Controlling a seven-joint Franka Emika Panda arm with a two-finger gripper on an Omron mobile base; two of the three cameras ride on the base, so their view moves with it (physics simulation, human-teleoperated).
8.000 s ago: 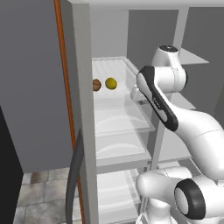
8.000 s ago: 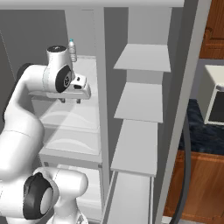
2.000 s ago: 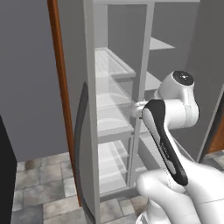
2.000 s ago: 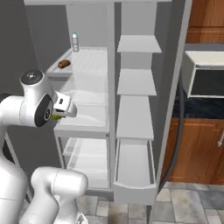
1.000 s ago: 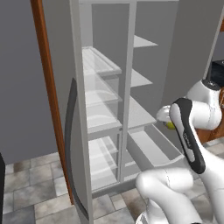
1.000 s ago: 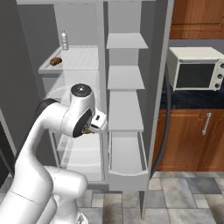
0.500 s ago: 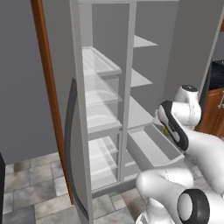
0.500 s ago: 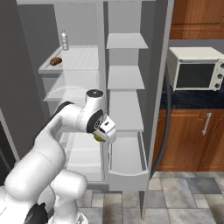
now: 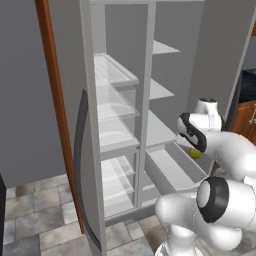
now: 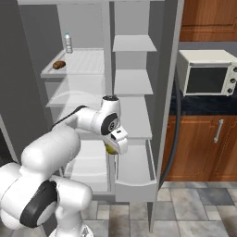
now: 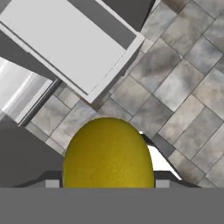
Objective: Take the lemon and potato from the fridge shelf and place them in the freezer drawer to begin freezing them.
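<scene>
My gripper (image 10: 115, 144) is shut on the lemon (image 10: 110, 149), a smooth yellow ball that looms large in the hand view (image 11: 108, 153). In the left base view the lemon (image 9: 194, 154) hangs outside the open freezer drawer (image 9: 172, 170), close to its side wall. The light grey drawer (image 10: 134, 172) stands pulled out at the bottom of the narrow compartment; from the hand it shows as a pale box (image 11: 74, 41) above the floor tiles. The brown potato (image 10: 59, 65) lies on the ribbed fridge shelf (image 10: 83, 62) at the upper left.
A small bottle (image 10: 68, 42) stands at the back of the potato's shelf. Plain grey shelves (image 10: 132, 83) stack above the drawer. A microwave (image 10: 206, 71) sits on the counter over wooden cabinets (image 10: 208, 143) to the right. The fridge door (image 9: 60, 125) stands open on the left.
The arm has swung away from the fridge shelves toward the freezer side, carrying the lemon down to the open drawer. The grip has closed on the lemon.
</scene>
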